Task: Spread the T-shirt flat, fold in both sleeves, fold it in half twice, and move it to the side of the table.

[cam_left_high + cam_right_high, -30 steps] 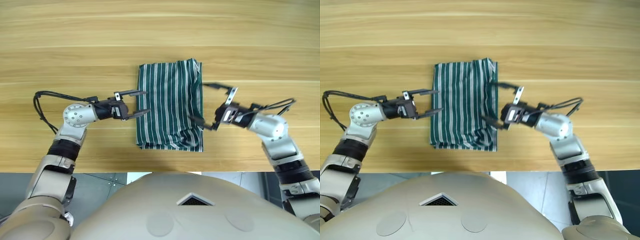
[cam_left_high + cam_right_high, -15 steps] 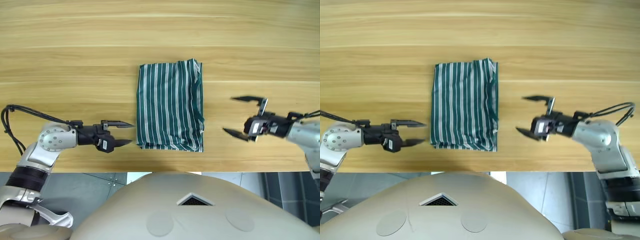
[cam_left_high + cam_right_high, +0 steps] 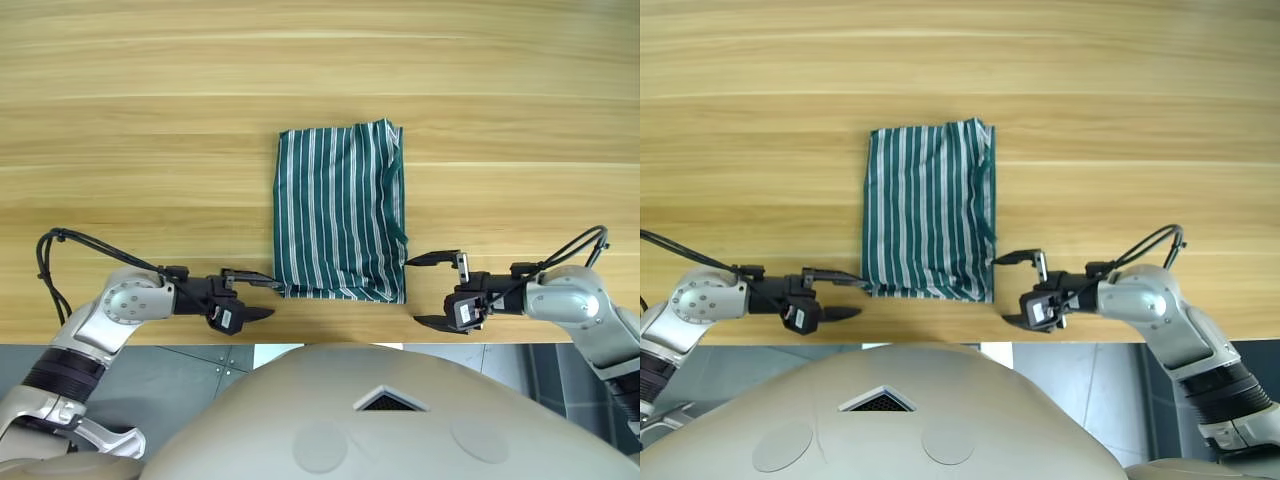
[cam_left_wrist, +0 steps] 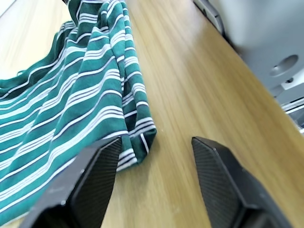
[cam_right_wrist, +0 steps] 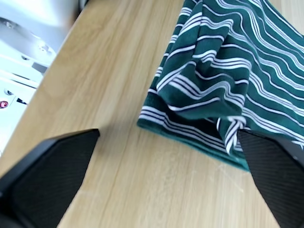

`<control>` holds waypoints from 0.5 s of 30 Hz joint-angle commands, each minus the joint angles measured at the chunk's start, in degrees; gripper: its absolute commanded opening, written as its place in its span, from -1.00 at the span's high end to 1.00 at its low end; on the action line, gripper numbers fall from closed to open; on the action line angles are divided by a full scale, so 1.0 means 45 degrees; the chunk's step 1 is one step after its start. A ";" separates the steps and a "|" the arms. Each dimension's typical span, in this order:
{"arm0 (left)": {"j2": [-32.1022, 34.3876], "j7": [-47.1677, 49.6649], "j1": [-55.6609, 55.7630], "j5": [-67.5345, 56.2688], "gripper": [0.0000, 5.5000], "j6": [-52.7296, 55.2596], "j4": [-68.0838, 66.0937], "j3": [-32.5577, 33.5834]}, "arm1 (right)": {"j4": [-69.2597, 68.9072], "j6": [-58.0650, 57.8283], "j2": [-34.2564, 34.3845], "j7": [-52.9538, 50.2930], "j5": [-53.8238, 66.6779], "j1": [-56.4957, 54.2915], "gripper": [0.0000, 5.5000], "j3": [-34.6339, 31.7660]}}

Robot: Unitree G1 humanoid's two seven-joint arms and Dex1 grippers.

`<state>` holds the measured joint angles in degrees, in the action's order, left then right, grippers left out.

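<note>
T-shirt (image 3: 340, 210) hem is flanked by left gripper (image 3: 275, 298) and right gripper (image 3: 411, 291), both spread; corners must be pinched for half-fold

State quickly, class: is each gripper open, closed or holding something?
Left gripper: open, holding nothing, at the T-shirt's near corner.
Right gripper: open, holding nothing.

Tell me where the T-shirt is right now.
In the head views the folded T-shirt lies on the table, near its front edge, with the left gripper at its near-left corner and the right gripper at its near-right corner.
</note>
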<state>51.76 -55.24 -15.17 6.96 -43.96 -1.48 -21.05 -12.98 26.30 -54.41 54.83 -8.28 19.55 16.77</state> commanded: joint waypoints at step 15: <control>-0.0664 0.0826 0.1223 0.1490 -0.01 0.0070 -0.0996 -0.0798 | 0.0578 -0.0627 0.0788 -0.1046 -0.1732 -0.0941 -0.95 0.0789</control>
<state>48.80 -51.55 -10.58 9.92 -44.93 -3.88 -24.05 -12.67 25.99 -50.11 49.81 -12.39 15.19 19.77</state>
